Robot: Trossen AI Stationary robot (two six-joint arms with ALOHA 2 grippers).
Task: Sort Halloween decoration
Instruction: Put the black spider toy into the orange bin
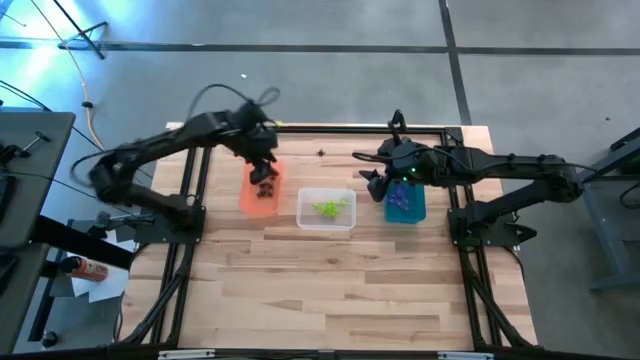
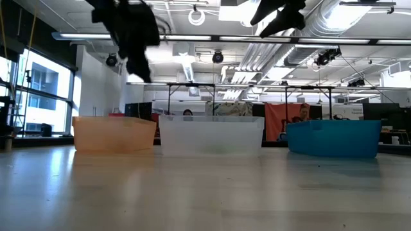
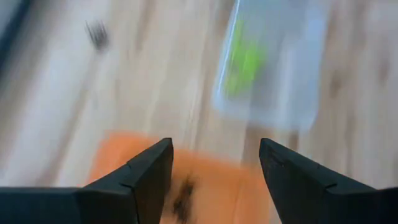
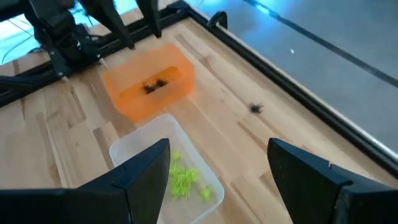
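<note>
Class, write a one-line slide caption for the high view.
Left gripper open above the orange bin; green trinkets in the clear bin; one black trinket remains on the table.

Black spider trinkets [image 4: 155, 85] lie in the orange bin [image 4: 130, 102], under the left jaws. Lime green ones [image 4: 185, 179] sit in the clear bin [image 4: 134, 149]. Purple ones [image 1: 402, 203] lie in the teal bin [image 1: 418, 210], under the right wrist. One black trinket [image 4: 256, 108] lies alone on the bench [image 4: 230, 143], beyond both jaws.
</note>
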